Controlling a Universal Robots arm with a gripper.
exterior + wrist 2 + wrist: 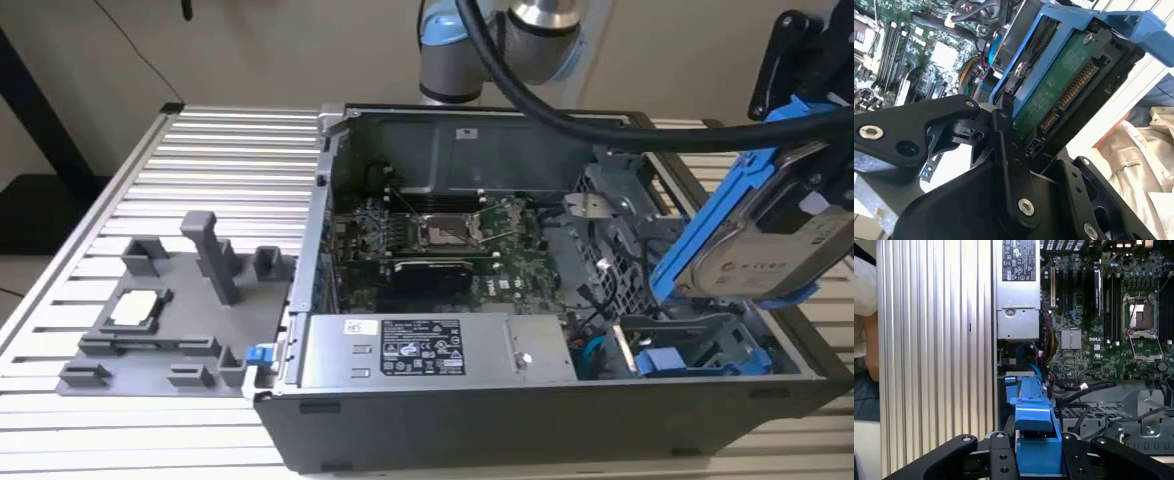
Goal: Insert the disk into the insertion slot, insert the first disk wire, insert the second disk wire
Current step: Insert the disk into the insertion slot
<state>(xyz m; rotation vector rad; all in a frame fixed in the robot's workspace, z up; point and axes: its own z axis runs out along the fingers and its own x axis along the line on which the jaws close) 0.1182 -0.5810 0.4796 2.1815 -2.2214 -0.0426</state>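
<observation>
Claw [1037, 455] pinches the tilted disk [763, 235] over the insertion slot [694, 345]; best squared to that opening before lowering.

exterior view raised, standing back, angled down into the open computer case [534, 440] on the slatted table [200, 170], first wrist view close above, facing down onto the motherboard [1094, 315], second wrist view nearer, tilted along the disk [1054, 95], all three sharing the motherboard

black fingers [1004, 145] grip the disk [1054, 85], green underside showing, motherboard [909, 55] beyond.
</observation>
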